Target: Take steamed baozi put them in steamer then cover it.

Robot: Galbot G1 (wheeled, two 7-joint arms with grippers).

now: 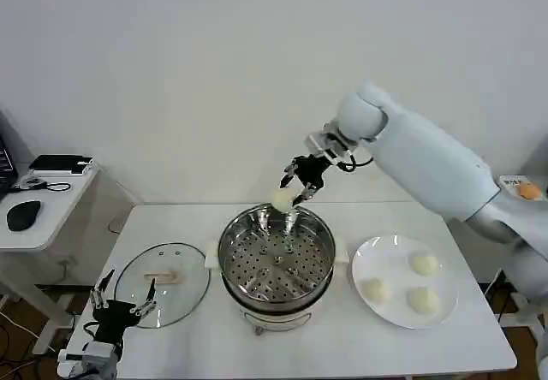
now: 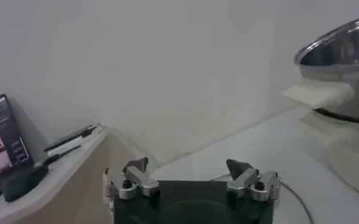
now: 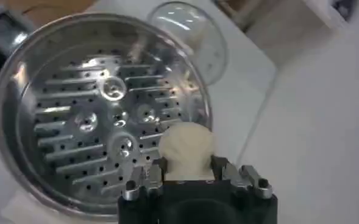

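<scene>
My right gripper (image 1: 291, 193) is shut on one steamed baozi (image 1: 281, 198), a cream-white bun (image 3: 186, 149) held above the far rim of the steamer (image 1: 276, 260). The steamer's perforated tray (image 3: 100, 122) lies bare below it. Three more baozi (image 1: 424, 264) rest on the white plate (image 1: 372, 256) to the right of the pot. The cover, a clear glass lid (image 1: 163, 282) with a pale bar handle, lies flat on the table left of the steamer. My left gripper (image 1: 124, 299) hangs open at the table's front left corner, next to the lid's edge, with nothing between its fingers (image 2: 136, 170).
A side desk (image 1: 38, 200) with a mouse and dark devices stands to the left of the white table (image 1: 291, 346). From the left wrist view the steamer's white handle (image 2: 319, 94) juts out ahead.
</scene>
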